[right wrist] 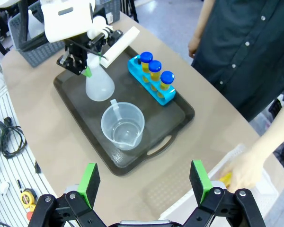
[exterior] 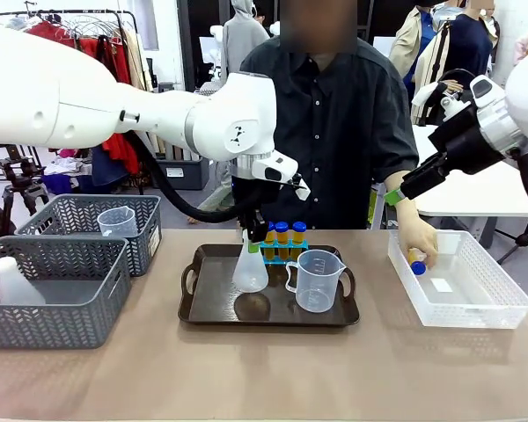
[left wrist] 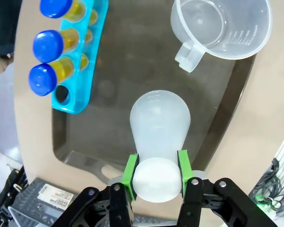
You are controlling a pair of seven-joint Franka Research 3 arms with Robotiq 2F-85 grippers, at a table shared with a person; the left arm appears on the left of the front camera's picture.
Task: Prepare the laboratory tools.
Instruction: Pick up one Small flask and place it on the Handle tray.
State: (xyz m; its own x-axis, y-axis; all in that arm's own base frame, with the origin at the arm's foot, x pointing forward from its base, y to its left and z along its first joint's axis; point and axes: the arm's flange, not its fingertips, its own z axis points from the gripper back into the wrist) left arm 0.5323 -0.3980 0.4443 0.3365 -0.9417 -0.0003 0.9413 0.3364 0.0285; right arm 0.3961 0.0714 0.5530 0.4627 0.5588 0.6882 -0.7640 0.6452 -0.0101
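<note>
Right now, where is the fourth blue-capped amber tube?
In the front view, the fourth blue-capped amber tube lies in the white plastic basket on the table's right, under the person's hand.

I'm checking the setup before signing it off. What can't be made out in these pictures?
- Front view: the rack base is hidden behind the beaker and flask.
- Left wrist view: the flask's mouth sits between the left hand pads; whether it rests on the tray is unclear.
- Front view: the fourth tube is mostly covered by the person's hand.
</note>
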